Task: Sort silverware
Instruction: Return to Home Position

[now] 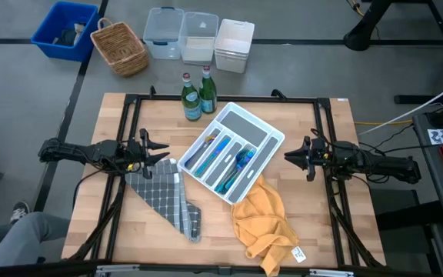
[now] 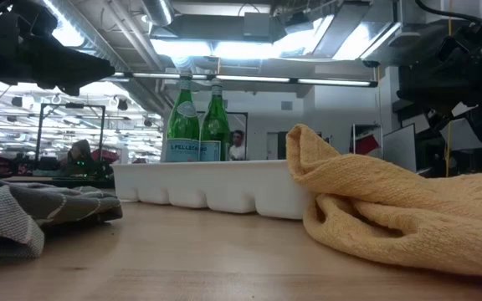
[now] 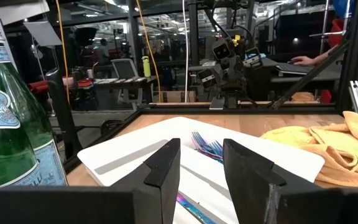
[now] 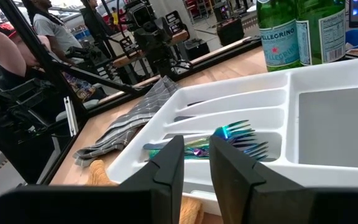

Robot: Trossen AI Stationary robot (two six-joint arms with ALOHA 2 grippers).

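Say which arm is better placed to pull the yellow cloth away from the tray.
Right, probably: the yellow cloth lies against the tray, on the side nearest the right gripper; the left gripper is across the tray.

The light wooden table (image 1: 321, 123) carries a white cutlery tray (image 1: 246, 123), set askew near its middle; two green glass bottles (image 1: 191, 104) stand upright, side by side, just beyond the tray's far corner; a grey checked cloth (image 1: 164, 196) lies rumpled beside the tray on the left arm's side; a yellow cloth (image 1: 264, 223) lies bunched against the tray's near edge, touching it.
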